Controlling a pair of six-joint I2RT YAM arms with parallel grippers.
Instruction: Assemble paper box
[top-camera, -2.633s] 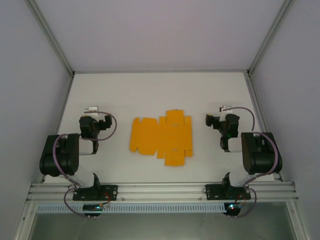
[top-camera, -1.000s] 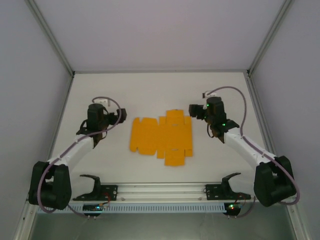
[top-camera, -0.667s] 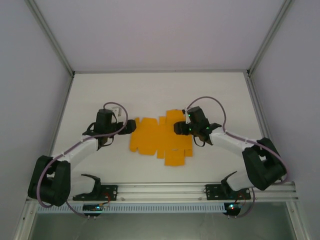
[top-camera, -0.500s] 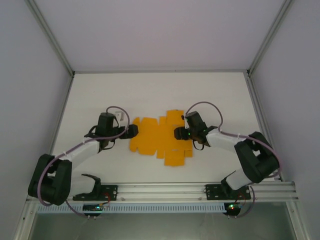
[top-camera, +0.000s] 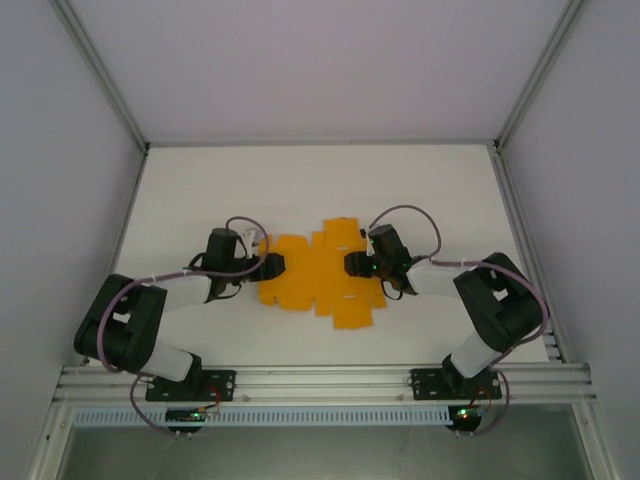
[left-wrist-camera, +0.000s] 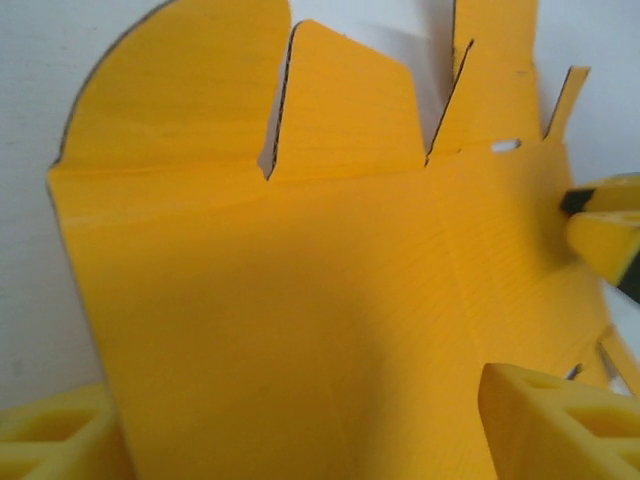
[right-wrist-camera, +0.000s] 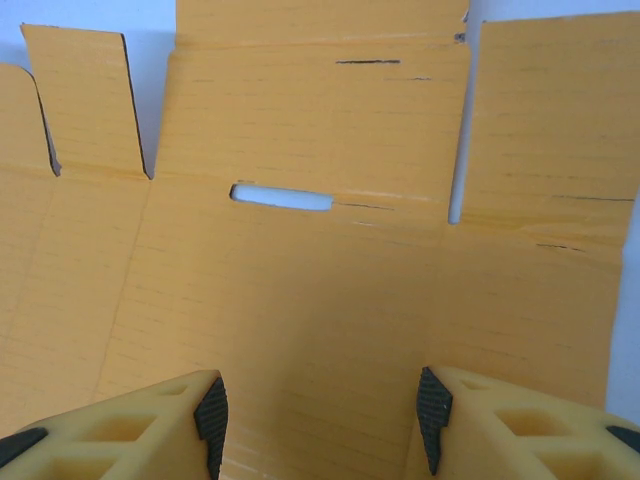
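Found the paper box (top-camera: 318, 272) as an unfolded orange-yellow sheet in the middle of the white bench (top-camera: 300, 180).
Saw the left end effector (top-camera: 272, 266) (left-wrist-camera: 295, 400) spread wide at the sheet's left edge, card between its fingers. Saw the right end effector (top-camera: 352, 264) (right-wrist-camera: 320, 410) spread too, low over the right half near the slot (right-wrist-camera: 282, 196), pinching nothing.
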